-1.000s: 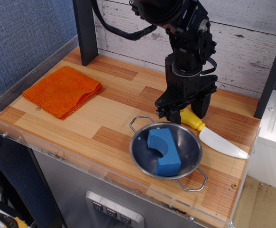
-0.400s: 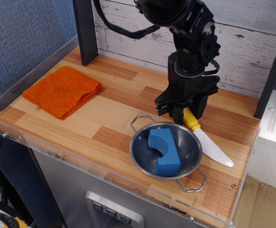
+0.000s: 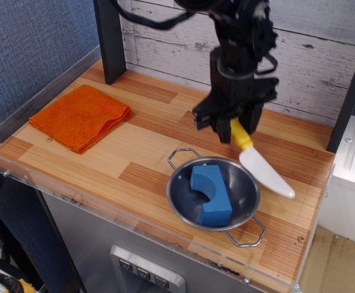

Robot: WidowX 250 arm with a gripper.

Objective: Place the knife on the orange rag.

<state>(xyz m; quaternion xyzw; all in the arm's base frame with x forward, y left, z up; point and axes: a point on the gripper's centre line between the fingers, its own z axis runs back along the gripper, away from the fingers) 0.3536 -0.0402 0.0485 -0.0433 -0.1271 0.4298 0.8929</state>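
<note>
You see the claw (image 3: 231, 130) closed on the yellow handle of the knife (image 3: 257, 163), blade above the wood beside the bowl (image 3: 213, 193), far from the orange rag (image 3: 80, 116).

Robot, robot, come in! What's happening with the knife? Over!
Gripper shut on knife, handle pinched, blade hanging over wood beside bowl. Rag bare, far left. Nothing lying between. Over.

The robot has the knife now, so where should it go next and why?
Probably carry it left, toward the orange rag. The gripper is shut on the knife, which hangs above the wood near the steel bowl, and the rag lies bare at the far left of the table.
</note>
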